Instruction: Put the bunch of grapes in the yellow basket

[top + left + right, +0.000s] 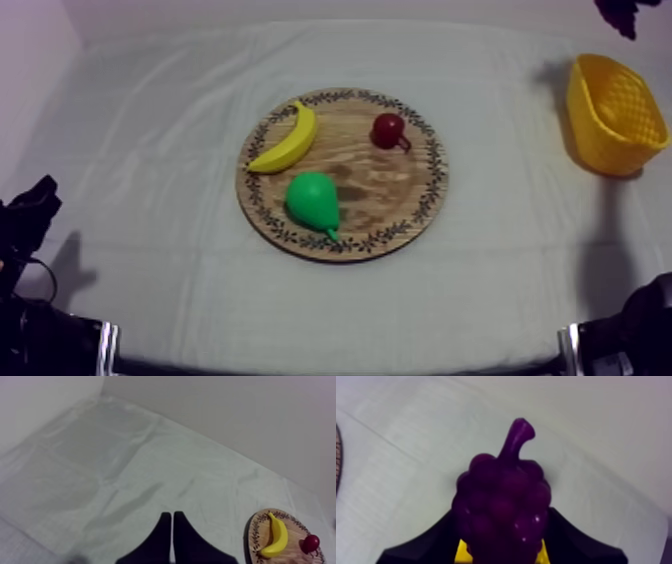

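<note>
Grapes (501,491) formed a deep purple, glossy bunch of rounded berries packed close together, with small highlights on the lower ones and a thick curved stem of the same purple rising from the crown. The bunch was off the wooden board and held in the air over the cloth, gripped by the right gripper (502,515).

The yellow basket (610,115) stood at the right side of the table, well apart from the board, its latticed walls and open mouth plain from above. In the right wrist view a patch of yellow showed just under the bunch. In the top view a dark purple shape sat at the far right edge, beyond the basket. The wooden board (400,215), round with a patterned rim, lay at the middle of the table and bore a banana (287,140), a green pear (312,202) and a small red fruit (388,130), each apart from the others.

The right gripper's two black fingers (428,543) stood on either side of the grapes, clenched against the lower flanks, with the stem pointing away from them. The left gripper (171,515) hung over bare cloth (100,466) with its fingers pressed together into a narrow wedge, grasping nothing; the board's edge with the banana and red fruit lay off to one side of it.
</note>
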Action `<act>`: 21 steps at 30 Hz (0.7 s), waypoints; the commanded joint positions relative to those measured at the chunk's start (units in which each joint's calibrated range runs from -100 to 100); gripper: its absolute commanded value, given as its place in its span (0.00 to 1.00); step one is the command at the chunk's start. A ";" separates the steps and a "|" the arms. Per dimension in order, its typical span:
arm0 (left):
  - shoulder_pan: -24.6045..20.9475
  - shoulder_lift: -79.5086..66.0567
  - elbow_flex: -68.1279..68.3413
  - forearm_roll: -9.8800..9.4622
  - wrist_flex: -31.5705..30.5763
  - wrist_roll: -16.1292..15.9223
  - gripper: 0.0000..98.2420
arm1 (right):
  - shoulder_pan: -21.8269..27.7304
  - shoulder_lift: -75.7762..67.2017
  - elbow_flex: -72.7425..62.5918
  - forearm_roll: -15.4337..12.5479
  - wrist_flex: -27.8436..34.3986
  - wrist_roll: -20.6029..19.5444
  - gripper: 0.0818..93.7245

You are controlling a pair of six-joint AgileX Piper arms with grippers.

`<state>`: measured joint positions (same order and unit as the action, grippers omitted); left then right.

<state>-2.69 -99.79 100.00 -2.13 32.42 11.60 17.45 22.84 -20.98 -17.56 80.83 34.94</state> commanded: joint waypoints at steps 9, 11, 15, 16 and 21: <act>-0.03 0.05 0.00 0.01 -0.01 0.00 0.00 | 2.56 1.95 9.85 2.36 -5.14 -0.27 0.62; -0.03 0.05 0.00 0.01 -0.01 0.00 0.00 | 2.81 1.81 10.62 2.69 -5.15 -0.34 0.69; -0.03 0.05 0.00 0.01 -0.01 0.00 0.00 | 3.27 0.16 11.60 2.89 -4.50 -0.59 0.77; -0.03 0.05 0.00 0.01 -0.01 0.00 0.00 | 3.40 -0.60 11.79 2.85 -4.17 -0.64 0.78; -0.03 0.05 0.00 0.01 -0.01 0.00 0.00 | 3.85 -6.93 13.16 1.82 -1.87 -1.26 0.76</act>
<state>-2.69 -99.79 100.00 -2.13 32.42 11.60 21.26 18.40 -7.98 -15.45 78.52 33.84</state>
